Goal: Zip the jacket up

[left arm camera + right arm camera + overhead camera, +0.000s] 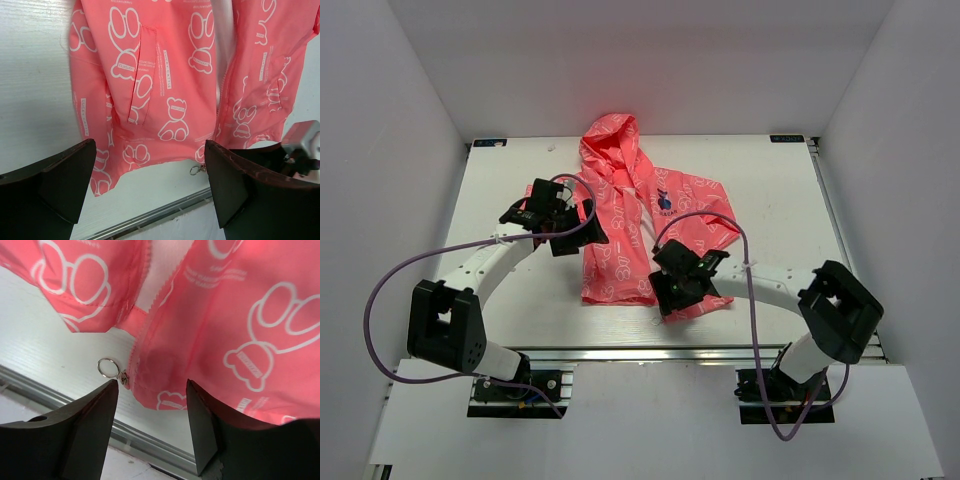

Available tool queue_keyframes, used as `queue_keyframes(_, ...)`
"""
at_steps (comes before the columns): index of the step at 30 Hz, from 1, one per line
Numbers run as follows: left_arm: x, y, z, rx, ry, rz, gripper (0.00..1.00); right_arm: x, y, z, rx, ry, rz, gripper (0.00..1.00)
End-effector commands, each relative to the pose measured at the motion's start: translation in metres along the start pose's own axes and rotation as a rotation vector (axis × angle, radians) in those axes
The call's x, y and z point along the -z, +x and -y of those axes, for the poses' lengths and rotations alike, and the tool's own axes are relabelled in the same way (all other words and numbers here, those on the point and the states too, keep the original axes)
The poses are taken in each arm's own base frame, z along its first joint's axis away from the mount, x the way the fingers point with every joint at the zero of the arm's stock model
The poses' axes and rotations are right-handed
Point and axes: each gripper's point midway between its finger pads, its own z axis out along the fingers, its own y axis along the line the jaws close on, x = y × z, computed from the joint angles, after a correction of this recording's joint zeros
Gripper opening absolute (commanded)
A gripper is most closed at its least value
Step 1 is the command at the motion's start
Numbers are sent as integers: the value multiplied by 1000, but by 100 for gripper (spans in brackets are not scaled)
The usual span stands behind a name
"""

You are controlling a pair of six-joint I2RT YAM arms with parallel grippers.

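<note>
Jacket [620, 225] lies flat mid-table [510, 170], hood at the far edge, hem toward the arm bases. Top view: the left gripper [570, 225] is at the jacket's left edge and the right gripper [672, 290] is over the hem near the front opening. The front is open most of the way, with white lining showing. Left wrist view: the left gripper [149, 150] has its jaws spread wide with nothing in them, hovering over the left panel near the pocket [141, 75]. The zipper pull [197, 169] is visible at the hem. Right wrist view: the right gripper [151, 387] has its jaws apart and nothing pinched. The slider [122, 378] sits at the very bottom of the hem, its pull ring [106, 367] lies flat on the table just beside the left finger, and the zipper teeth [142, 335] split apart above it.

Risks, as I judge them: the ring is tiny, flat and off jaw centre, so closing may miss it or grab fabric instead. Neither gripper holds the hem, so pulling the slider would probably drag or bunch the thin jacket. Loose lining next to the teeth could jam the slider.

Writing: the bear prints carry small lettering and the dark blue chest emblem [663, 200] has a word under it. All of it is too small to read.
</note>
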Motion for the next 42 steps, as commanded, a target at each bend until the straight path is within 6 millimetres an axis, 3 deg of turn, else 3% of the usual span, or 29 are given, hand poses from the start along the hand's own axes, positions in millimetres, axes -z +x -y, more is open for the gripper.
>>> queue_keyframes(1, 12, 1, 2, -27, 0, 26, 98, -5, -5, 2, -39, 89, 16, 62)
queue_keyframes(6, 20, -1, 3, -34, -3, 43, 98, -11, 7, 6, -83, 117, 2, 54)
queue_keyframes(12, 26, 10, 13, -75, 38, -14, 98, -13, 3, 0, -79, 77, 27, 24)
queue_keyframes(13, 27, 12, 15, -80, 47, -23, 98, -14, 4, -4, -71, 51, 31, 14)
queue_keyframes(16, 32, 20, 31, -115, 94, -51, 98, -11, 2, -8, -69, 18, 47, 0)
queue_keyframes(20, 29, 35, 61, -182, 129, -90, 98, -3, -4, -6, -94, 17, 85, 0)
queue_keyframes(21, 29, 40, 77, -222, 142, -98, 98, 2, -9, -4, -112, 23, 105, 0)
queue_keyframes(25, 11, 59, 87, -258, 80, -180, 98, 15, -15, 15, -220, 34, 152, 0)
queue_keyframes(33, -23, 98, 102, -259, 19, -286, 98, 41, -19, 25, -317, -47, 269, 0)
queue_keyframes(42, -61, 128, 92, -260, -101, -362, 94, 46, -19, 36, -348, -79, 291, 0)
